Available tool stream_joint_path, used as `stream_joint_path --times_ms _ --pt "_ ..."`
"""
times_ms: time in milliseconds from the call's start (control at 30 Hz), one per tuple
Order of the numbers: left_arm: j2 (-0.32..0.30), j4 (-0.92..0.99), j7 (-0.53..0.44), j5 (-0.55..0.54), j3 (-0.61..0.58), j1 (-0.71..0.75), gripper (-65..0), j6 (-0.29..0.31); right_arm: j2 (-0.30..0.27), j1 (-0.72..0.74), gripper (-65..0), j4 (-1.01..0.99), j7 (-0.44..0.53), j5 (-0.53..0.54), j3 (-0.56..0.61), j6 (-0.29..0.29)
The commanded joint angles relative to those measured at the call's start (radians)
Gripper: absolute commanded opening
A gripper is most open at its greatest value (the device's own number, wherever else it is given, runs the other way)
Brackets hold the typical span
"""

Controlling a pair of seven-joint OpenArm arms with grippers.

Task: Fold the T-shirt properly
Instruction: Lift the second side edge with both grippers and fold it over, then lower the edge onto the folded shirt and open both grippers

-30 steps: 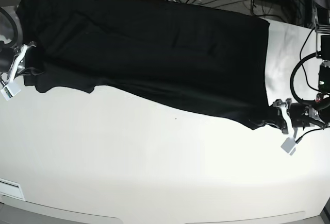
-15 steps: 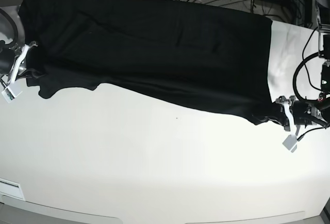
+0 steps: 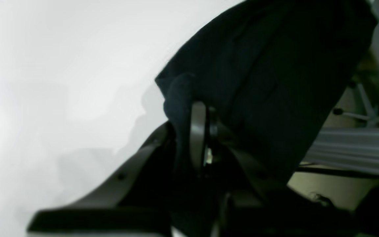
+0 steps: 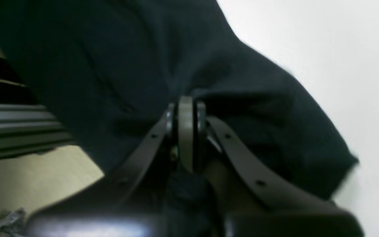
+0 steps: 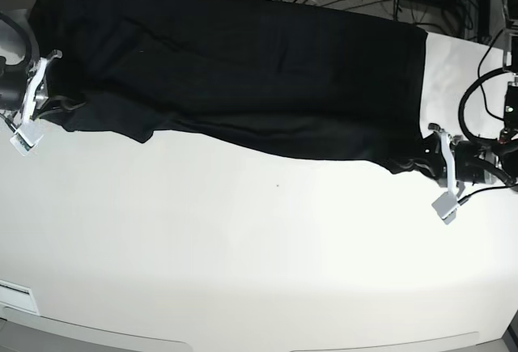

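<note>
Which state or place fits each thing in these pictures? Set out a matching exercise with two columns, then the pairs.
Column one:
1. T-shirt
2. left pincer
3. right pincer
4. table

Column two:
A. white, bare at the near side
B. shut on cloth at the base view's right
C. black, stretched across the far side
D. shut on cloth at the base view's left

Pairs: 1-C, 2-B, 3-D, 4-A

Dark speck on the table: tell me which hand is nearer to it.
Left. The left hand, gripping the T-shirt, is right of the speck; the right hand lies farther off, left.
</note>
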State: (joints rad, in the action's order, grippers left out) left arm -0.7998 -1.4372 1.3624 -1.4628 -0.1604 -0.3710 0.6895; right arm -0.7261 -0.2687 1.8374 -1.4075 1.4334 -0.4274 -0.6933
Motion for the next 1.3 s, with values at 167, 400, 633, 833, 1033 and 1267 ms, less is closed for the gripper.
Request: stream_joint_path --times_ms 167,400,633,833,1033,1267 --pt "-0.064 -0.015 0.004 -0.021 0.011 -0.022 -65.0 0.009 -0.025 0.011 -65.0 0.013 0.011 0.026 -0.013 -0.005" --pt "-0.067 -0.015 0.003 -0.021 0.011 -0.016 -65.0 0.009 -0.026 0.011 -65.0 0.013 0.011 0.026 -0.013 -0.005" --pt "-0.067 -0.015 -0.021 -0.021 0.011 0.032 -65.0 0.009 -0.028 -0.053 -65.0 0.013 0.011 0.014 -0.013 -0.005" --pt "-0.065 -0.015 -0.03 -0.021 0.011 0.066 -65.0 0.009 -0.028 -0.088 -65.0 0.013 0.011 -0.084 -0.013 -0.005" --pt "-0.065 -0.015 -0.03 -0.021 0.011 0.066 -65.0 0.009 -0.013 -0.089 -65.0 0.012 0.011 -0.159 -0.012 -0.005" --pt "-0.065 -0.015 -0.03 -0.021 0.011 0.066 -65.0 0.009 0.003 -0.089 -65.0 0.011 0.017 -0.21 -0.012 -0.005"
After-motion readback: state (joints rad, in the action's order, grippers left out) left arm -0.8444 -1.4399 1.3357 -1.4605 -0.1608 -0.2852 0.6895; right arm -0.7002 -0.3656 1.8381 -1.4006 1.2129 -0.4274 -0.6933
